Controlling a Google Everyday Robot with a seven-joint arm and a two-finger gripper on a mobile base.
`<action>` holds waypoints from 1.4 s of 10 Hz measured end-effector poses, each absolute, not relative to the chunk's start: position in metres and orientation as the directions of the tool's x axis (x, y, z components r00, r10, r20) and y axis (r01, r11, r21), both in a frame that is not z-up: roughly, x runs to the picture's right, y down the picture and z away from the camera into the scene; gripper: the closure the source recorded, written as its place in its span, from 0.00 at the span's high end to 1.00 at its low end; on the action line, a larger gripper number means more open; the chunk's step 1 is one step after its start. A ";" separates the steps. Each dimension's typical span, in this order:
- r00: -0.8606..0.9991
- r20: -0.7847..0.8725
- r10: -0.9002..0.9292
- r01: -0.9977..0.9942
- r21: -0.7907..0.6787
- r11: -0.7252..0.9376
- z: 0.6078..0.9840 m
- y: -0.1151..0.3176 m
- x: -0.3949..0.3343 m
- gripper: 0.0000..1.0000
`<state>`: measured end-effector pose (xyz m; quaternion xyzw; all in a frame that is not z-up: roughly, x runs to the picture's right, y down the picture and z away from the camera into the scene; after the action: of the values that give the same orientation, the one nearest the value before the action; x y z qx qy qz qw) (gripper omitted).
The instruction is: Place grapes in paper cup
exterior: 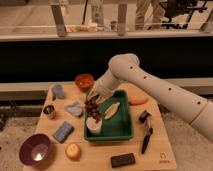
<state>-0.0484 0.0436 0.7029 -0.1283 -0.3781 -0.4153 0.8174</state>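
Note:
The grapes (93,109), a dark red-purple bunch, hang just above the white paper cup (94,125). The cup stands upright in the left part of a green tray (128,125). My gripper (96,98) comes down from the white arm at the right and sits right on top of the bunch, shut on it. The bottom of the bunch is at the cup's rim; I cannot tell whether it touches.
A yellow peel-like item (111,111) lies in the tray. Around it on the wooden table are an orange bowl (84,81), a grey-blue mug (57,91), a metal can (49,111), a blue sponge (63,131), a purple bowl (35,149), an orange-yellow fruit (73,151) and black tools (146,137).

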 end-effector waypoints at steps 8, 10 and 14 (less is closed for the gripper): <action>0.291 0.798 -0.527 0.784 0.117 0.609 0.731 0.070 -0.057 0.06; 0.278 0.813 -0.511 0.783 0.117 0.612 0.737 0.078 -0.059 0.06; 0.209 0.825 -0.525 0.796 0.168 0.581 0.742 0.091 -0.062 0.34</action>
<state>-0.0622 0.0913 0.7424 -0.1488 -0.4562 -0.4329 0.7631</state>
